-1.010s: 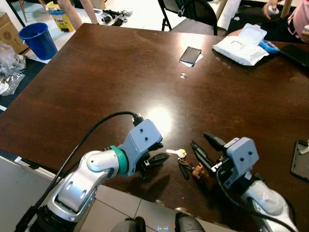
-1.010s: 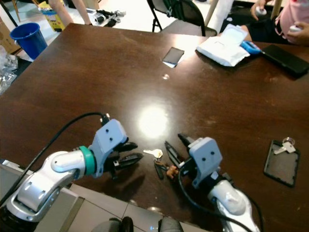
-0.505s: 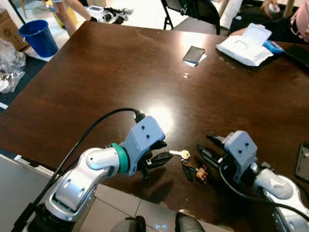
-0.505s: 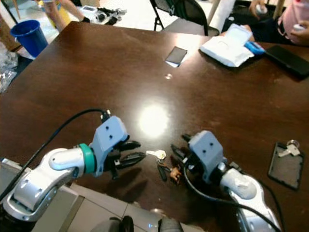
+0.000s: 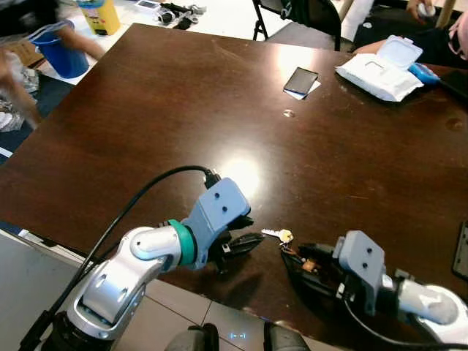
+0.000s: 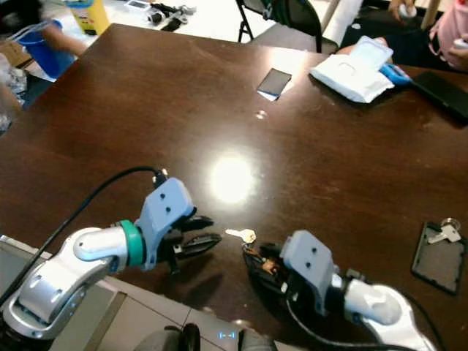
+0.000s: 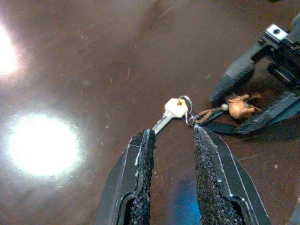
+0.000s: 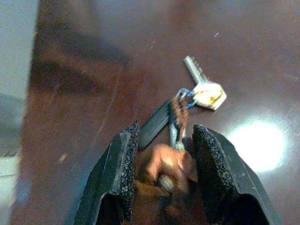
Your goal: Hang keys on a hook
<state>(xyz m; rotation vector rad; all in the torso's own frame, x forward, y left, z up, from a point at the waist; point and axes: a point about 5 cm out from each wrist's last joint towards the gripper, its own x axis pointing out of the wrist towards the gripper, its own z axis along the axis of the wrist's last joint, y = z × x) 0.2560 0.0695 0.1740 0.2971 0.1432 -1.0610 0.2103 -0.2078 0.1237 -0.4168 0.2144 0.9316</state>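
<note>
Little is done: the keys [image 5: 287, 241] lie on the counter [image 5: 183, 110] at its 6 o'clock edge, right gripper [image 8: 161, 176] fingers narrowly straddling the fob, left gripper [image 7: 171, 140] open beside them, unlifted.

right pincer [image 5: 301, 265]: now lower and nearer the table edge, fingers astride the brown charm [image 8: 165, 165] of the keys [image 7: 177, 108] | earlier it stood upright just right of them | camera view shifts | blurred person's arm [image 5: 18, 69] appears at far left
</note>
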